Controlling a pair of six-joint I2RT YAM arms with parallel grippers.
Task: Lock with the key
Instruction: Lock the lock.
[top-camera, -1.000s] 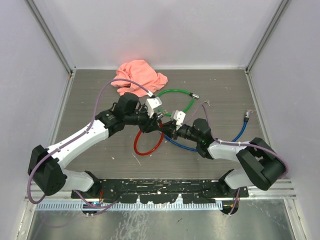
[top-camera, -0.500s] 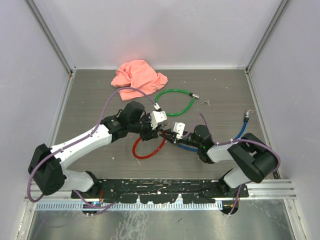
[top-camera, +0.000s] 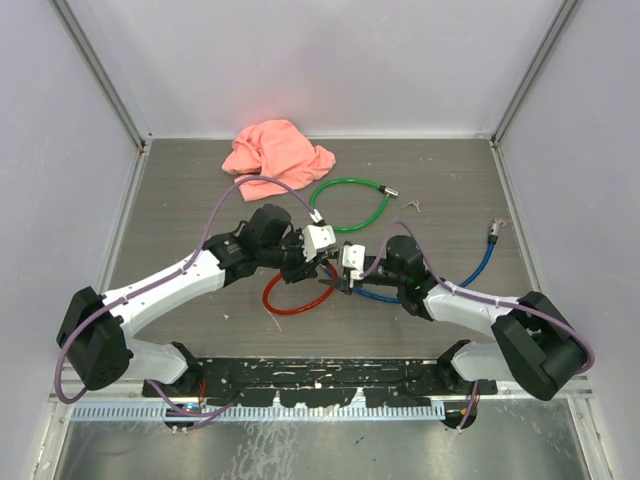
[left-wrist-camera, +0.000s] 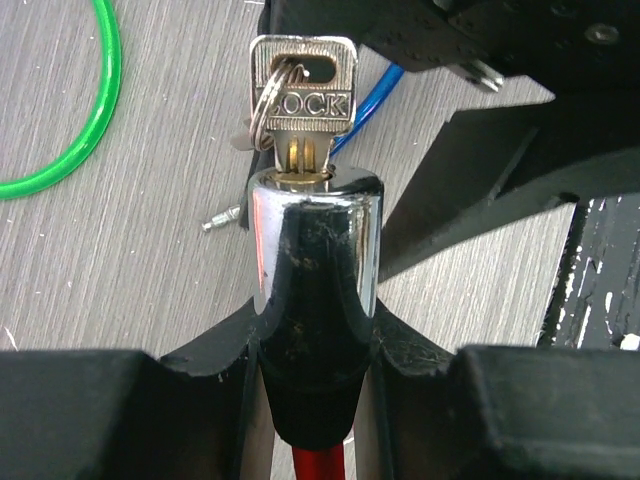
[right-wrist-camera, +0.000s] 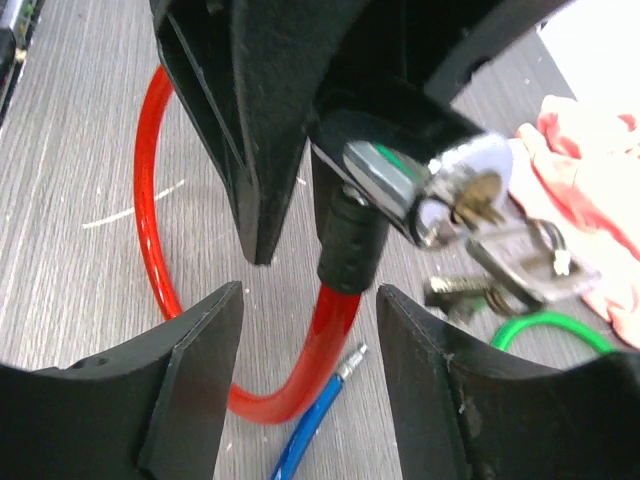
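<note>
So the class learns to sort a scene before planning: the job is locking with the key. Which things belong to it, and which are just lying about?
In the job:
key
lock
red cable
left gripper, shut on the lock
right gripper, open, facing the lock

Lying about:
green cable
blue cable
pink cloth

Grey wood-grain table top (top-camera: 180, 190) across mid-frame; pale plain walls (top-camera: 320, 60) at back, left and right; aluminium corner posts (top-camera: 103, 70) slanting in upper left and upper right; black rail (top-camera: 260, 373) along bottom; light soft, even.
</note>
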